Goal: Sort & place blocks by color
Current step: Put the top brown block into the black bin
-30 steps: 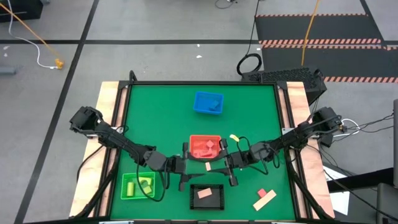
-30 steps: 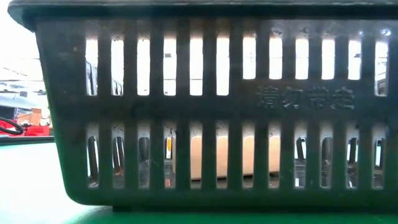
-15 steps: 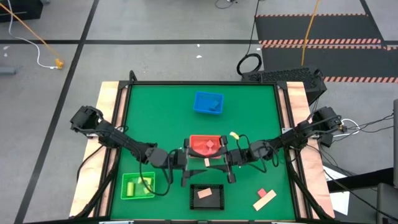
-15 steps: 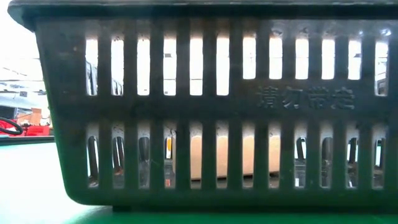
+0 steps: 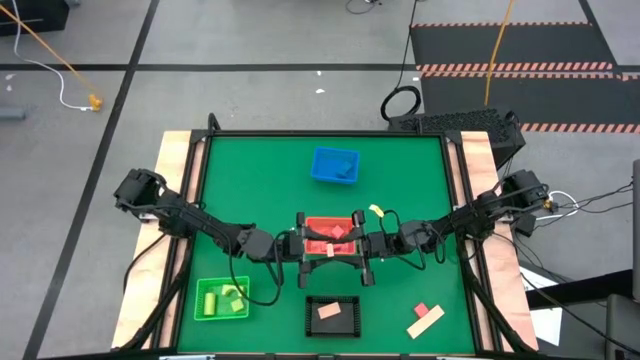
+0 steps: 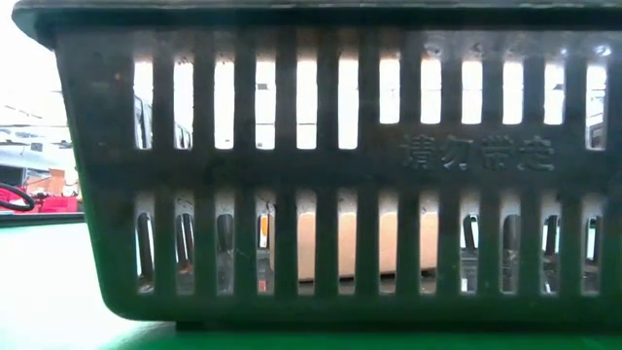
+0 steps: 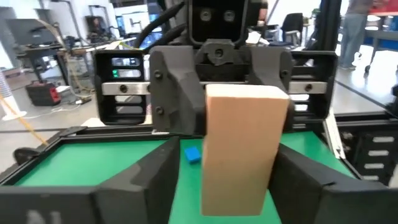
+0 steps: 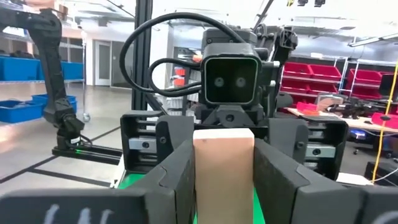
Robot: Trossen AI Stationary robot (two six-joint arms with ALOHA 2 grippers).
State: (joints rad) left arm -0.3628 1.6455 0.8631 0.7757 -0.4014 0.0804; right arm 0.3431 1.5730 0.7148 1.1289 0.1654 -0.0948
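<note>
Nearest the front edge of the green surface (image 5: 400,170) sits the black bin (image 5: 332,314) with one tan piece inside; its slotted wall fills the low view. To its left the green bin (image 5: 221,299) holds yellowish pieces, and to its right a pink block (image 5: 424,309) and a tan bar (image 5: 425,322) lie loose, still unsorted.

Just beyond the black bin, the two arms meet end to end over the near rim of the red bin (image 5: 329,233). Between them is a tan block (image 5: 329,252), seen close in both wrist views (image 7: 242,149) (image 8: 224,168). The right gripper (image 5: 361,254) has its jaws partly closed and pressed on the block's two sides: it holds it. The left gripper (image 5: 299,253) faces it with jaws set to either side of the same block; whether they are actually pinching it I cannot tell.

A second ago the pair stood nearer the front, with the block over bare green between the red and black bins. Both arms have since carried it away from the front edge, so it now hangs at the red bin's near rim. This looks like a hand-over in progress, and since tan does not match red, the block probably belongs in the black bin in front of it.

Farthest off, the blue bin (image 5: 335,165) holds blue pieces.
</note>
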